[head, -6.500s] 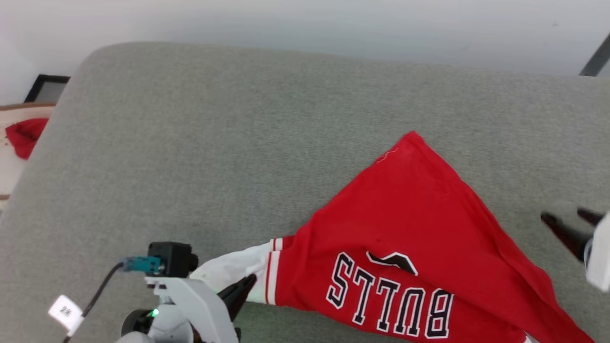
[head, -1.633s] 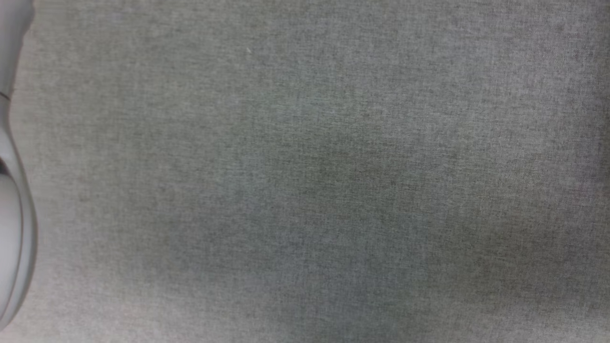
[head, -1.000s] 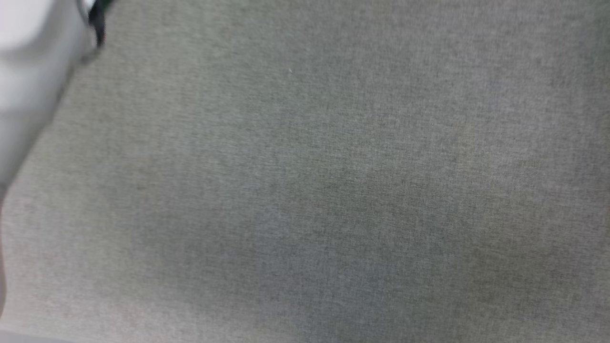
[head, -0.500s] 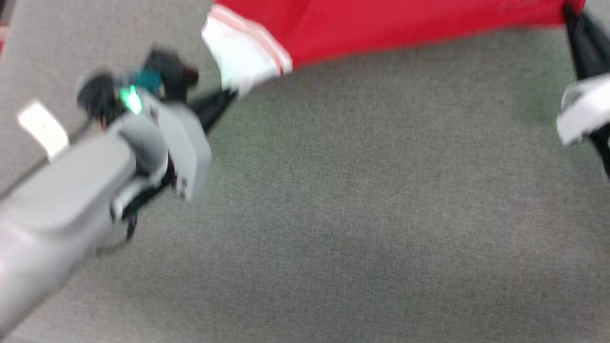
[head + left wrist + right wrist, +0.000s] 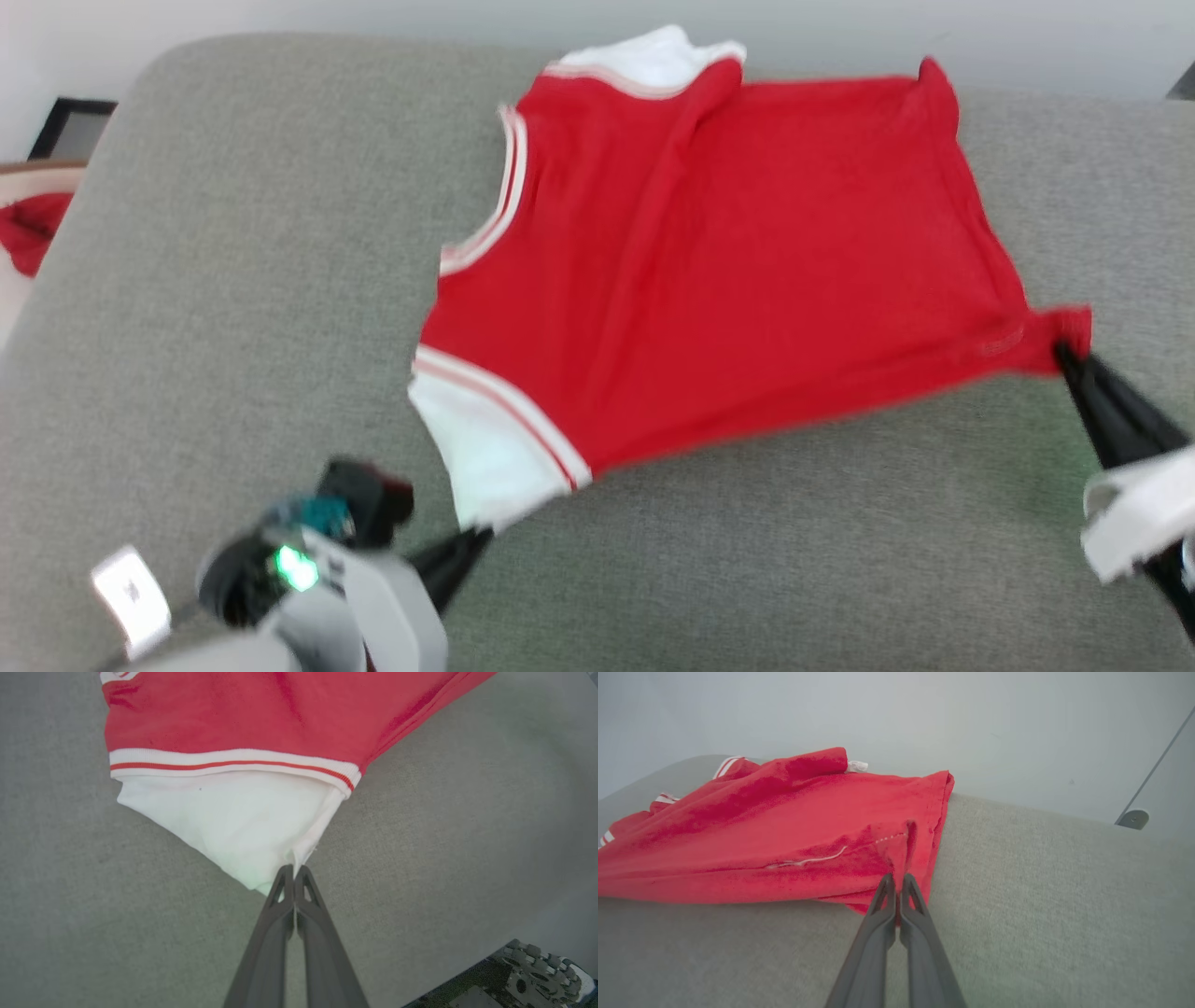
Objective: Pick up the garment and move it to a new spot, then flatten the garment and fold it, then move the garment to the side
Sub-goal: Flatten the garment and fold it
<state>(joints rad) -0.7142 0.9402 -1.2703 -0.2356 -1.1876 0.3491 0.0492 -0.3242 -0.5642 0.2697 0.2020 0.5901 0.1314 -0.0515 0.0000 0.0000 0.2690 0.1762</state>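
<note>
The garment (image 5: 728, 261) lies plain red side up on the far part of the grey cushion (image 5: 233, 280), stretched btw. the left gripper (image 5: 470, 546), clenched on the white sleeve (image 5: 233, 821) tip, and the right gripper (image 5: 1069, 359), clenched on a red hem corner (image 5: 896, 858). It looks light, soft and limp, so corners and hems are prob. the best places to hold, and the rough fabric may drag it. Behind is a pale wall (image 5: 280, 14).
</note>
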